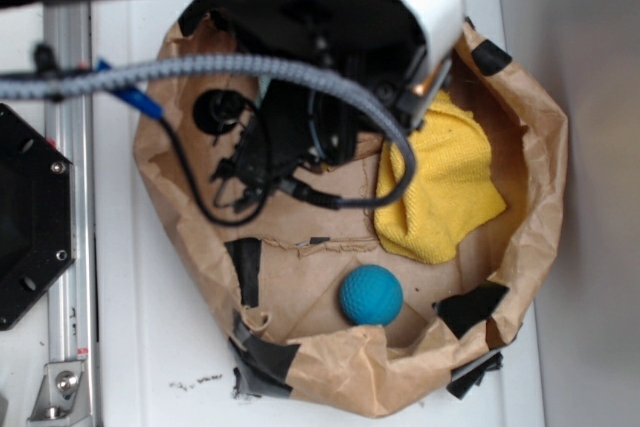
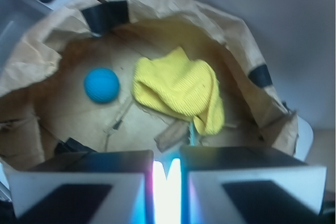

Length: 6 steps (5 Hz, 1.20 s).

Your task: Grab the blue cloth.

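In the wrist view my gripper (image 2: 167, 163) has its two fingers drawn close, with only a narrow slot between them. That slot is filled by a bright, washed-out pale blue mass, and a thin teal edge of the blue cloth (image 2: 193, 132) sticks out just beyond the fingertips. The cloth looks pinched in the jaws and held above the paper floor. In the exterior view the black arm (image 1: 300, 117) hangs over the left half of the paper nest and hides both the fingers and the blue cloth.
A brown paper nest (image 1: 540, 147) with raised crumpled walls and black tape patches surrounds everything. A yellow cloth (image 1: 440, 187) (image 2: 178, 93) lies at one side, and a round teal-blue ball (image 1: 371, 294) (image 2: 101, 84) rests near the wall. A metal rail (image 1: 70, 247) runs along the left.
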{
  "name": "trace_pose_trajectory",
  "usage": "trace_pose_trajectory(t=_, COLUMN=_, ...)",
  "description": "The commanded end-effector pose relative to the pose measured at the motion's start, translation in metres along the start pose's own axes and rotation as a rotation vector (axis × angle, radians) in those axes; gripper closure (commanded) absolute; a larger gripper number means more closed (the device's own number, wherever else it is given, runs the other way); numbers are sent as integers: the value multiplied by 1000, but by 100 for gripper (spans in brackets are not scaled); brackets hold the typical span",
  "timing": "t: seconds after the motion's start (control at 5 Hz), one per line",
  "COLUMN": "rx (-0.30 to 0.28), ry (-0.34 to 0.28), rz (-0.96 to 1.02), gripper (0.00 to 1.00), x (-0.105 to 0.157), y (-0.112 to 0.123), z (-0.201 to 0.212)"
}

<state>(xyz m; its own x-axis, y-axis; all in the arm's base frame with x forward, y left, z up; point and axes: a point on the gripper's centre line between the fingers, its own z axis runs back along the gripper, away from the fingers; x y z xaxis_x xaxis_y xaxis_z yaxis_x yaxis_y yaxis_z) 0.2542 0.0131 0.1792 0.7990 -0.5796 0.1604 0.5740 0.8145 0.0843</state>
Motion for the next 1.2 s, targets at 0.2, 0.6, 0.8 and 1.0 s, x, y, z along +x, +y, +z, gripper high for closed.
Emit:
trace_pose_trajectory(t=0.2, rx=-14, ry=128, rz=-67, gripper=0, x=-29, y=-6, z=-83)
trace_pose_trajectory(t=0.6, rx=-10, ry=178, rz=-50, gripper=0, x=-45, y=0, z=-101)
trace_pose_trajectory(t=0.8, rx=-13, ry=194, rz=-40, gripper=0, x=-48, y=5, z=-102)
trace_pose_trajectory(t=1.0, rx=-1, ry=223, rz=-27, gripper=0, x=-50, y=10, z=-111)
